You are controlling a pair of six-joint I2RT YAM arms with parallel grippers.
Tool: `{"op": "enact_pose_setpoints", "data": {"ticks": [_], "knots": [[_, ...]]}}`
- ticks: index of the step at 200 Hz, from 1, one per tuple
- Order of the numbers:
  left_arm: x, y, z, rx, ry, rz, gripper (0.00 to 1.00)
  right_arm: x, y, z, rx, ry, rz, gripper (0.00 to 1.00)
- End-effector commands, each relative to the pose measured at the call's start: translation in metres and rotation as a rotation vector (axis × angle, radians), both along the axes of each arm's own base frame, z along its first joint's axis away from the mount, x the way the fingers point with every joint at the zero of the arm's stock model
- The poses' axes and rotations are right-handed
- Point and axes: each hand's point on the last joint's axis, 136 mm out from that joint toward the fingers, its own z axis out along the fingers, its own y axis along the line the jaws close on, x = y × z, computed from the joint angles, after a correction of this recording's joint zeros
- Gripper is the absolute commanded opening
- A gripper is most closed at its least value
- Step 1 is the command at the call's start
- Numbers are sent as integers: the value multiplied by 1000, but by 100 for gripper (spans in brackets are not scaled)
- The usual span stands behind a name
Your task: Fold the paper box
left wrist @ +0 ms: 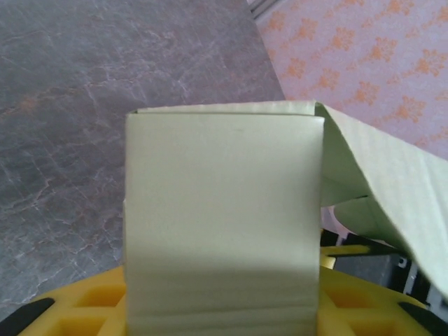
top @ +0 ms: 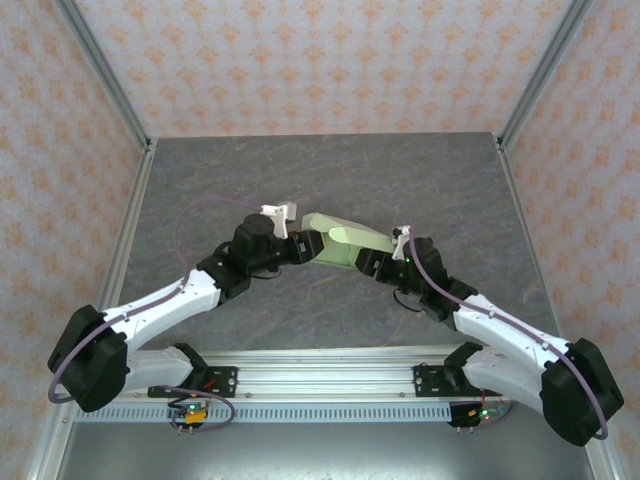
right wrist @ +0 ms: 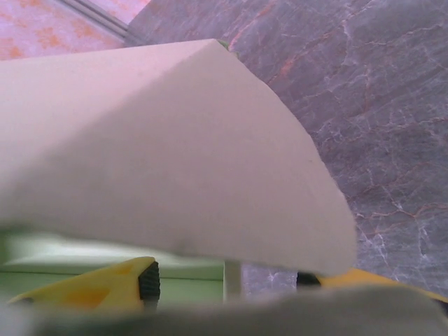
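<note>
Your 2 arms meet over the middle of the grey marbled counter [top: 300, 170], and the paper box [top: 340, 243] sits between them as a pale yellow-green shape, partly folded. The left pincer [top: 300, 246] is at its left end and the right pincer [top: 368, 262] at its right end, both right against the card. From above you cannot tell whether the box rests on the counter or hangs clear of it.

On your left wrist camera, 1 flat panel of the box [left wrist: 224, 224] stands upright and square to the lens. A crease runs along its top edge, and a second flap [left wrist: 392, 189] slopes away down to the right. The yellow fingers [left wrist: 84, 308] show at the bottom on both sides of that panel, but the card covers the space between them. You cannot tell whether this pincer is clamped on the card or merely behind it.

On your right wrist camera, a broad flap of the box [right wrist: 175, 140] hangs very close to the lens, blurred, with a rounded corner at the right. Under it the 2 yellow fingers [right wrist: 91, 290] stand apart with a clear gap between them. A thin pale edge stands upright in that gap, and grey counter [right wrist: 378, 105] shows past it. Nothing fills the gap, so this pincer reads as apart, not clamped. A blurred grey band lies across the bottom of that view, too soft to identify.
</note>
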Motion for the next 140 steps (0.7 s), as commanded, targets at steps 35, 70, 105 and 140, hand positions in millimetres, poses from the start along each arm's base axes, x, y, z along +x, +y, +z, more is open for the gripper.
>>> {"op": "enact_pose_setpoints", "data": {"ticks": [35,70,105,140], "knots": [[20,-12,9,-153,128,-10,38,-2,-7,27,189,-37,73,65],[32,-14,-8,-144,246,24,37,-5,-15,26,226,31,20,70],[48,-17,-18,-249,320,51,37,-6,-31,18,217,65,-77,73],[64,-18,-35,-379,430,77,37,-8,-54,-2,346,145,-230,75]]}}
